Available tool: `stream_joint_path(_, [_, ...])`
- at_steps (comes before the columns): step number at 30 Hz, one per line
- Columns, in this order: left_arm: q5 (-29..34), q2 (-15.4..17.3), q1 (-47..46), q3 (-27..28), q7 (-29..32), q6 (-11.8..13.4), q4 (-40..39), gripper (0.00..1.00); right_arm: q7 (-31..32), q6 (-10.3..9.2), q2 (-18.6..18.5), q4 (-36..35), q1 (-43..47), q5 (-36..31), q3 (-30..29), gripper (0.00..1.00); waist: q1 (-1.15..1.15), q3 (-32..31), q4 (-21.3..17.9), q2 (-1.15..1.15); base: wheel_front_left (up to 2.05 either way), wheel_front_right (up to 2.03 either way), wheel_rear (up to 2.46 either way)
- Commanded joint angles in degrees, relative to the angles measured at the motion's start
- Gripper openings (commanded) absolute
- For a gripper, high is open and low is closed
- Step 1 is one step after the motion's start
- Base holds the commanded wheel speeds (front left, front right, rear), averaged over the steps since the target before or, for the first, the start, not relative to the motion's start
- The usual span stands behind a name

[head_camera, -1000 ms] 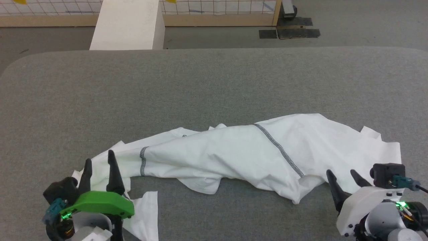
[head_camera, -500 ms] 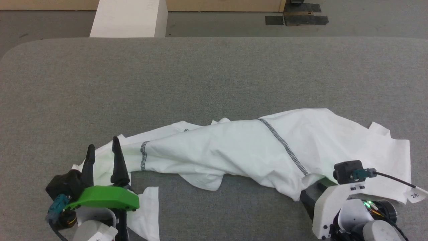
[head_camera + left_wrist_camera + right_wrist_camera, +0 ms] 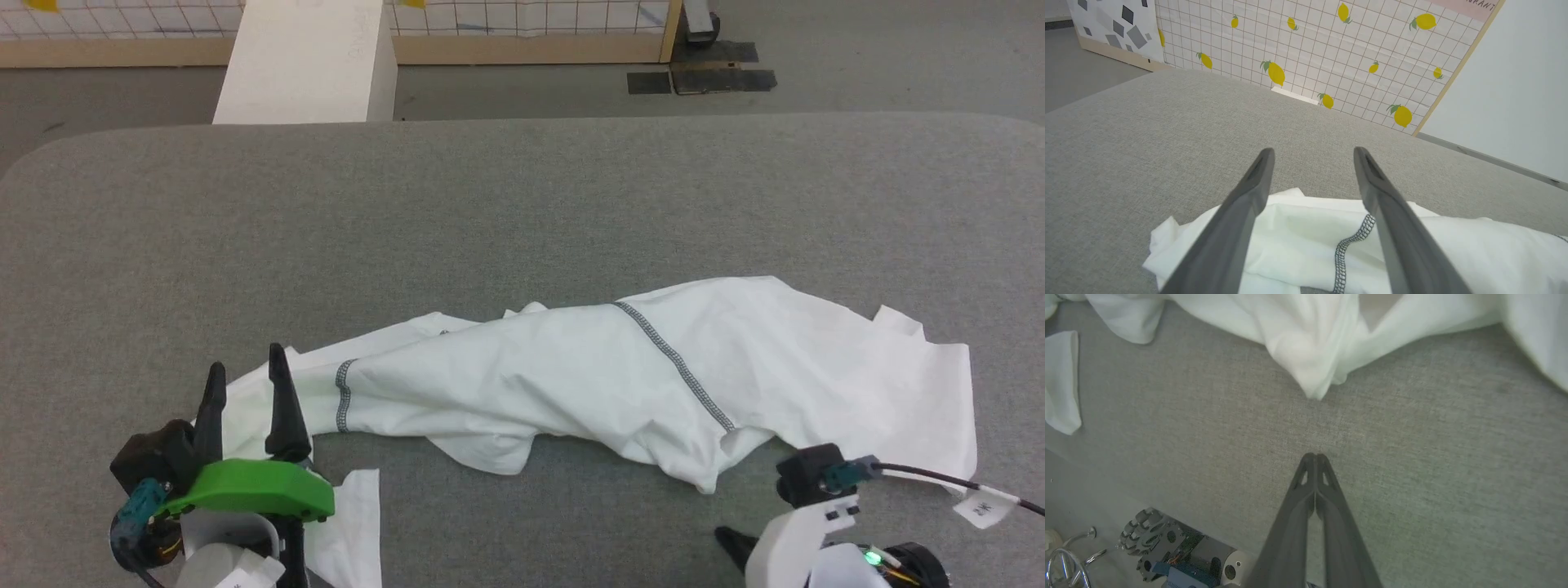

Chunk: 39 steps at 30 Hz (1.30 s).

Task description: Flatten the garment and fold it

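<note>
Head: thin white long-sleeved garment with grey zigzag seams [image 3: 571, 384] lies crumpled along the grey fabric table's [image 3: 522, 204] near edge, from left corner toward right; white cable tag [image 3: 980, 508] at near right, writing unreadable. Left wrist: left gripper [image 3: 1313, 150] spread wide, empty, over the garment's stitched end; pink wall strip [image 3: 1470, 5] shows cut-off letters "RANT". Right wrist: right gripper [image 3: 1314, 455] pressed together on nothing, over bare table just short of a garment fold.

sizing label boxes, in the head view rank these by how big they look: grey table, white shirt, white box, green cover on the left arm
1. grey table, largest by far
2. white shirt
3. white box, cropped at the top edge and farther off
4. green cover, smallest, though nearest the camera
</note>
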Motion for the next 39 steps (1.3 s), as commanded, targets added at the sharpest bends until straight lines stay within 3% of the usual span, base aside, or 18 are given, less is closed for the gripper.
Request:
stream_joint_path(1, [0.35,-0.24,0.06,0.22,-0.43,-0.44,0.15,1.00,-0.99,0.26,-0.01,-2.52,0.77,-0.96,-1.85,0.00,0.00,-0.45,-0.50,0.00,0.00,0.00,0.00])
stream_joint_path(2, [0.37,-0.25,0.07,0.26,-0.43,-0.47,0.12,1.00,-2.05,0.26,0.00,-3.71,1.11,-1.28,-2.98,0.04,0.00,-0.49,-0.60,0.00,0.00,0.00,0.00])
stream_joint_path(3, [0.39,-0.26,0.09,0.29,-0.43,-0.52,0.05,1.00,-3.75,0.26,0.00,-4.87,1.41,-1.16,-4.16,0.38,0.00,-0.50,-0.71,0.00,0.00,0.00,0.00])
stream_joint_path(4, [0.43,-0.26,0.11,0.31,-0.43,-0.56,-0.01,1.00,-5.19,0.26,0.00,-5.44,1.60,-0.75,-5.12,1.00,0.00,-0.49,-0.79,0.00,0.00,0.00,0.00])
stream_joint_path(13, [0.80,-0.30,-0.83,-0.06,-0.43,-0.97,-0.46,1.00,-15.95,0.26,0.01,-2.05,-1.63,3.51,-2.99,1.00,0.00,0.87,-0.12,0.00,0.00,0.00,0.00])
stream_joint_path(22, [0.65,-0.31,-1.69,-0.71,-0.43,-0.85,-0.73,1.00,-15.51,0.26,0.01,10.19,-9.65,2.09,1.60,1.00,0.00,2.79,1.94,0.00,0.00,0.00,0.00])
stream_joint_path(23, [0.55,-0.31,-1.73,-0.81,-0.43,-0.80,-0.67,1.00,-14.92,0.26,0.01,11.61,-10.38,1.96,2.06,0.89,0.00,2.88,2.23,0.00,0.00,0.00,0.00])
stream_joint_path(24, [0.48,-0.31,-1.73,-0.95,-0.43,-0.79,-0.62,1.00,-14.24,0.26,0.01,12.61,-10.72,1.56,2.34,0.12,0.00,2.87,2.47,0.00,0.00,0.00,0.00])
stream_joint_path(25, [0.41,-0.31,-1.68,-1.20,-0.43,-0.77,-0.51,1.00,-12.93,0.26,0.01,13.57,-10.77,0.93,2.90,0.00,0.00,2.72,2.79,0.00,0.00,0.00,0.00])
stream_joint_path(31, [0.03,-0.31,-0.63,-2.00,-0.43,-0.40,0.24,1.00,-4.30,0.26,0.01,10.39,-5.41,0.39,4.83,0.00,0.00,0.70,3.60,0.00,0.00,0.00,0.00])
stream_joint_path(39, [0.08,-0.31,0.97,-1.69,-0.43,-0.43,1.25,1.00,7.79,0.26,0.01,-5.12,8.19,-0.28,3.82,0.00,0.00,-2.25,2.15,0.00,0.00,0.00,0.00])
